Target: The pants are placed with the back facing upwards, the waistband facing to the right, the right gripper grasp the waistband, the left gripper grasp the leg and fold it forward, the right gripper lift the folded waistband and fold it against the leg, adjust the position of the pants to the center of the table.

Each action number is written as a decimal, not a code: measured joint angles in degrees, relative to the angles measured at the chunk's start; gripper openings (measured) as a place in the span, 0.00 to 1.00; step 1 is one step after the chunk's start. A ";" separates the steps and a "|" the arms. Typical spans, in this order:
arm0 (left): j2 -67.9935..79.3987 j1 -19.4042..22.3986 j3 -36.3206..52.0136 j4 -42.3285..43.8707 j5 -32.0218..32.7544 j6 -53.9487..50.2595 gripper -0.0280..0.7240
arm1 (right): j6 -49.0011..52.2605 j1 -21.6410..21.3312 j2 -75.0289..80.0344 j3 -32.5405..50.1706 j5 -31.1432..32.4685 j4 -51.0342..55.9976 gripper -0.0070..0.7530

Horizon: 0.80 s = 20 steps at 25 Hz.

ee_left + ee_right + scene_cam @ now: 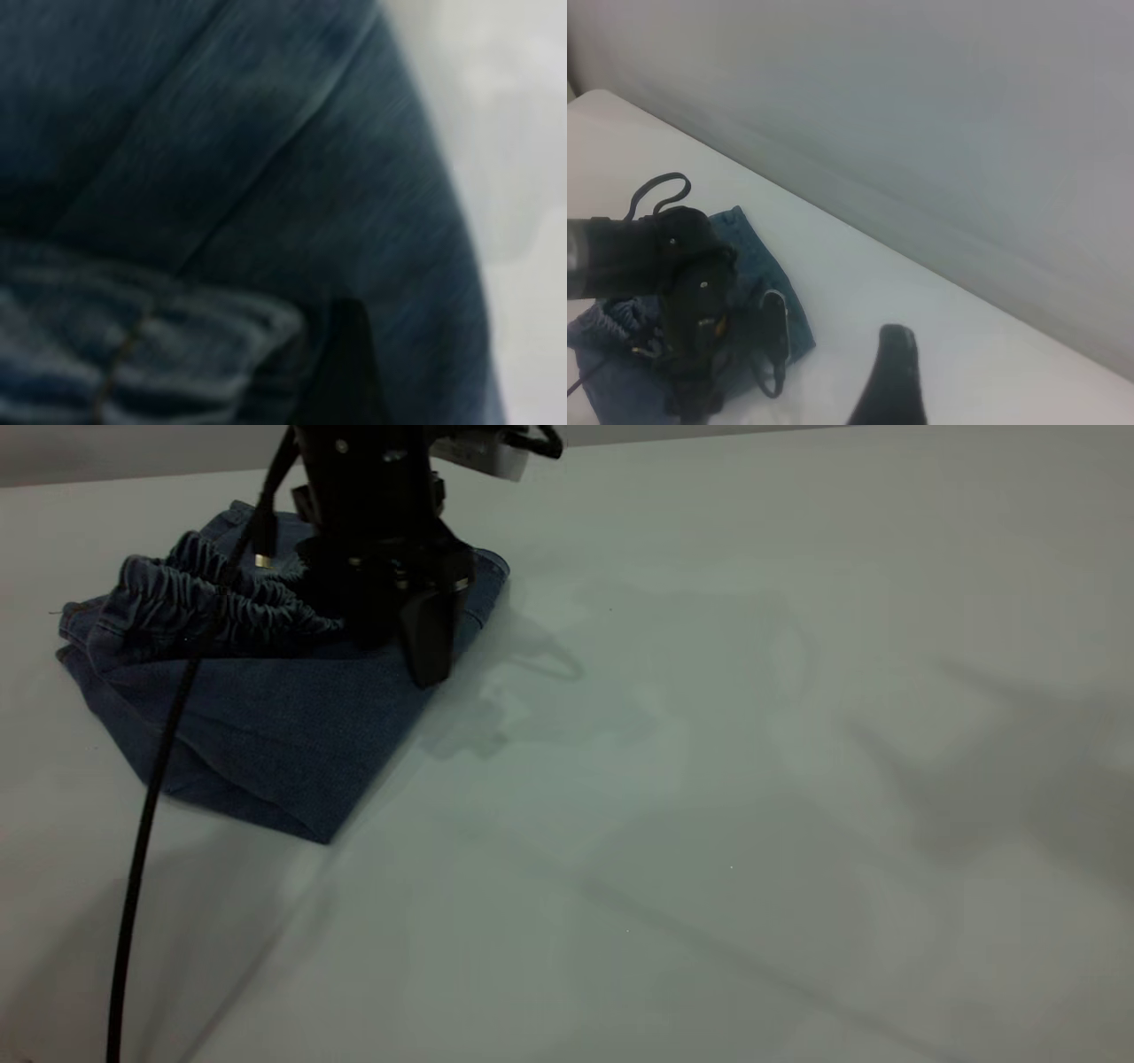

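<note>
The table [753, 824] carries the pants [266, 726], folded, far to the left side. The waistband [204, 598] lies bunched on top. Left gripper [416, 629] presses the denim; its finger spacing cannot be told. Risk: dragging toward centre may unfold the bundle.

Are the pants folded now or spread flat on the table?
Folded. The pants form a compact layered bundle; the ruffled waistband lies on top of plain denim. The left gripper is down on the bundle.
</note>
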 joint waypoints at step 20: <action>-0.41 4.53 -0.37 21.12 2.48 -10.63 0.77 | -0.22 0.00 0.03 0.00 0.18 -0.14 0.74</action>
